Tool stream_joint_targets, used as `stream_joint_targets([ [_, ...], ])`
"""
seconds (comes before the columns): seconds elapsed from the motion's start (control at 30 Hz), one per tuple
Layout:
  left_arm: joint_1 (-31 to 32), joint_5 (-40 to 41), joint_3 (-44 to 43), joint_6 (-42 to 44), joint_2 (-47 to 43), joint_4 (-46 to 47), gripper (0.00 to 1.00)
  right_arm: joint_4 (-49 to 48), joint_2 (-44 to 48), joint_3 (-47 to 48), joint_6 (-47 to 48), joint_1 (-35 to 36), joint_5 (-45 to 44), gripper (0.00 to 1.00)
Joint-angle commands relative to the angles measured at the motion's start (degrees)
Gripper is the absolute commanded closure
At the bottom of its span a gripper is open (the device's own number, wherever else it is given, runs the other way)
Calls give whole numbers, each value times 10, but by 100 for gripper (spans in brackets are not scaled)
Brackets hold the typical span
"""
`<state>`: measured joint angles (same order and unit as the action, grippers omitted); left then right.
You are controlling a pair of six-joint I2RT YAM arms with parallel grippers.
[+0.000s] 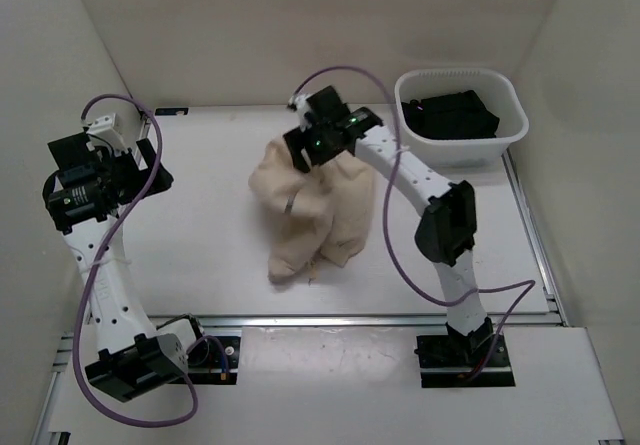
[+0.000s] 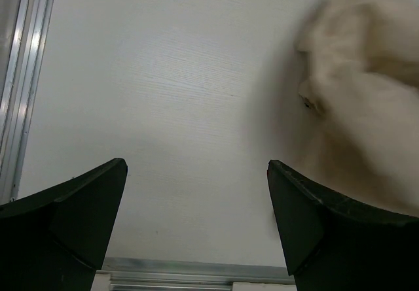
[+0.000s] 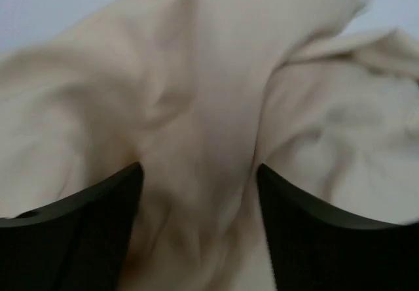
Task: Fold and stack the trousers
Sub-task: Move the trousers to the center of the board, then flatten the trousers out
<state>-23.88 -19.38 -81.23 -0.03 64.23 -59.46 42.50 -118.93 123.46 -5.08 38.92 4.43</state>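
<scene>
The trousers (image 1: 312,215) lie as a bunched, wrinkled beige heap in the middle of the table, with one end trailing toward the near edge. My right gripper (image 1: 308,151) hovers over the heap's far top. In the right wrist view its jaws (image 3: 200,168) stand apart, and the blurred cloth (image 3: 209,75) lies below and between them without being pinched. My left gripper (image 1: 150,161) is off at the left of the table, well away from the heap. Its wide-open jaws (image 2: 196,165) have only bare table between them, and the trousers (image 2: 366,108) show at the right edge of that view.
A white plastic basket (image 1: 510,100) with dark folded clothing (image 1: 455,115) inside stands at the back right. A metal rail (image 1: 380,320) runs along the table's near edge. White walls close in the left, back and right sides.
</scene>
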Motion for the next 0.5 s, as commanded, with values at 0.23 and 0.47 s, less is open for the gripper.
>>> stream_joint_targets([
  [0.23, 34, -66, 40, 0, 21, -8, 0, -21, 194, -196, -66, -25, -92, 10],
  [0.47, 239, 50, 34, 0, 211, 32, 0, -140, 346, -602, -235, -111, 44, 15],
])
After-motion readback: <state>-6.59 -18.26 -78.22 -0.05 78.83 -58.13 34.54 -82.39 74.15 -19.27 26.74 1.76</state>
